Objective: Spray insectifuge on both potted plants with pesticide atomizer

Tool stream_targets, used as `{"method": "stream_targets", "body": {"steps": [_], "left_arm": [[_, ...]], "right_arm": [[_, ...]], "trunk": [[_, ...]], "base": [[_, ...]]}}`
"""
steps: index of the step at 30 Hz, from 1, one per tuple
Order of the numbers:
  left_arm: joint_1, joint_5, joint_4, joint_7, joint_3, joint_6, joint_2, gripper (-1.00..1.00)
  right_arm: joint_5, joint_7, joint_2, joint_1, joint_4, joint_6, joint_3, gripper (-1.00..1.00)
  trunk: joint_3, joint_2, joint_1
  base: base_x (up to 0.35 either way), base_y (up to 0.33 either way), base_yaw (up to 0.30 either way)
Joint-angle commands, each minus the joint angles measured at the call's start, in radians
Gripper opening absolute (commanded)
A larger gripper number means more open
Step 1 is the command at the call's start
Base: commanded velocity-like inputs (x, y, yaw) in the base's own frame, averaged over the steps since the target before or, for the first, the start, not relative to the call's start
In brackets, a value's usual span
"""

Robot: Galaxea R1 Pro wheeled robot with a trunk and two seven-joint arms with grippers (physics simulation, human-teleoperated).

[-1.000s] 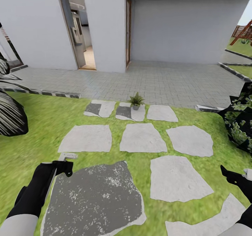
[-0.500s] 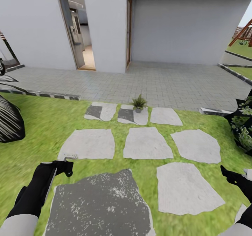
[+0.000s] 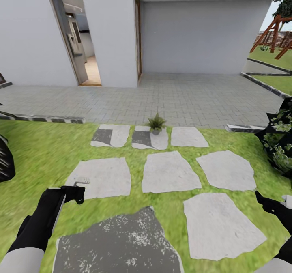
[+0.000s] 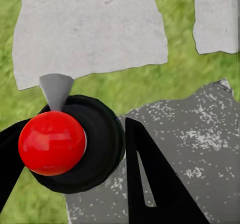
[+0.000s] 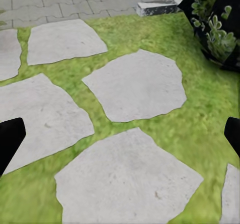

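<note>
Left gripper (image 4: 75,149) clamped the red-balled black atomizer (image 4: 52,141); right gripper (image 5: 120,134) gaped empty. Pale grey stepping stones (image 3: 170,171) lay before the small olive-leaved potted plant (image 3: 156,123) — dark bush (image 3: 280,143) cut off at frame edge.

left arm (image 3: 40,224): matte black forearm, pale grey-white sleeve section nearest the body | left gripper (image 3: 75,192): black, angular, blade-like fingers (image 4: 150,184), one with a narrow slot | right arm (image 3: 280,256): black, pale grey section at its base | right gripper (image 3: 269,206): black, pointed, with black fingertips (image 5: 10,141)
</note>
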Motion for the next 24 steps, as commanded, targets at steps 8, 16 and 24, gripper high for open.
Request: {"method": "stream_targets", "body": {"steps": [8,16,24], "left_arm": [[-0.001,-0.01,-0.001,-0.01,0.001,0.003,0.0,-1.0],[-0.001,-0.01,-0.001,-0.01,0.001,0.003,0.0,-1.0],[-0.001,-0.01,-0.001,-0.01,0.001,0.003,0.0,-1.0]], "right_arm": [[0.004,0.007,0.001,-0.002,-0.002,0.004,-0.002,1.0],[0.004,0.007,0.001,-0.002,-0.002,0.004,-0.002,1.0],[0.004,0.007,0.001,-0.002,-0.002,0.004,-0.002,1.0]], "trunk": [[0.002,-0.002,0.001],[0.002,-0.002,0.001],[0.002,-0.002,0.001]], "base": [[0.294,0.2,-0.136],[0.296,0.183,-0.004],[0.319,0.104,0.0]]}}
